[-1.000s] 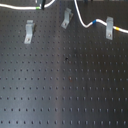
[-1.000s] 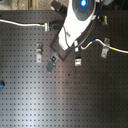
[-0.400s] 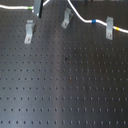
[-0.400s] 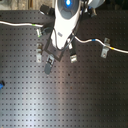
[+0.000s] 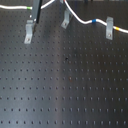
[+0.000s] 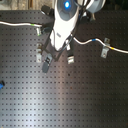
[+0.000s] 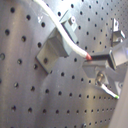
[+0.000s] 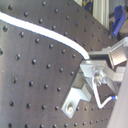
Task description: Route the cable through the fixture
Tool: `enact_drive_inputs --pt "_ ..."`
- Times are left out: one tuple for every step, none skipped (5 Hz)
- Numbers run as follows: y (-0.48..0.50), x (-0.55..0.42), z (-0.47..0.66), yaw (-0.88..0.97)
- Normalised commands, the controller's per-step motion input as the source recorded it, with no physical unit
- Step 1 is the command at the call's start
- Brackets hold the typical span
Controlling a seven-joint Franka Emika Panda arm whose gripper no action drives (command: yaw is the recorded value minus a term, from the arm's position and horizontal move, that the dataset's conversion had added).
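The white cable (image 5: 80, 17) runs across the back of the black board, with a green band (image 5: 30, 8), a blue band (image 5: 93, 22) and a yellow band (image 5: 118, 30). It lies at the right fixture (image 5: 109, 28). The middle fixture (image 5: 65, 21) and the left fixture (image 5: 30, 33) stand beside it. My gripper (image 6: 61, 44) hangs over the left and middle fixtures (image 6: 71, 58), shut on the cable. In the first wrist view the cable (image 7: 60, 30) passes over a fixture (image 7: 54, 49) into my gripper (image 7: 97, 58). In the second wrist view the cable (image 8: 45, 32) also ends in my gripper (image 8: 95, 60).
The black perforated board (image 5: 65, 85) stretches toward the front in the first exterior view. A small blue thing (image 6: 1, 84) lies at the second exterior view's left edge. The white arm (image 6: 66, 17) hides part of the cable in the second exterior view.
The arm has moved toward the second exterior view's left, carrying the held stretch of cable with it. The fixtures have not moved.
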Motion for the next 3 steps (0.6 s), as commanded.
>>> enact_drive_inputs --pt "0.2 0.058 0.43 0.25" --pt "0.012 0.007 0.53 0.02" --pt "-0.014 -0.008 0.51 -0.07"
